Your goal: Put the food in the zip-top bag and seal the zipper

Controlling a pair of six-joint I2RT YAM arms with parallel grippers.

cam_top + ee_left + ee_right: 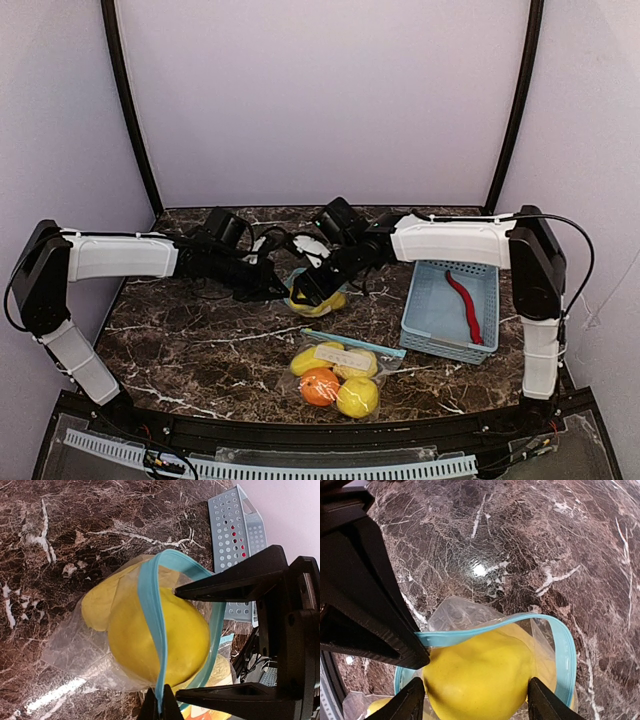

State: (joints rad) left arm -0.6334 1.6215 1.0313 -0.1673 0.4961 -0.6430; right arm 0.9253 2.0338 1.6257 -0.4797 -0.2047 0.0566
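Left gripper: Your left gripper (160,704) is pinched fully closed on the blue zipper strip (150,605) of the zip-top bag (75,645), and it has the rim between its tips.
Right gripper: Your right gripper (476,700) stands wide, with one finger on each flank of the large yellow fruit (480,675). The pads look to be right against its skin. You cannot tell from these views whether they press on it or merely flank it.
Large yellow fruit: It sits in the bag's mouth with the zipper rim looped around it, and much of it bulges out past the rim.
Bag contents: A paler yellow piece (95,610) lies deeper inside the clear plastic, behind the large fruit.
Bag position: It lies on the marble table (180,340) at the middle, where your two arms meet.
Second bag: A second clear bag (385,352) lies nearer the arm bases. It shows several yellow pieces, and the round orange (319,386) is with them.
Red chili: You see the red chili (465,305) lying lengthwise in the pale blue basket (425,310), to the right of the held bag and apart from it.
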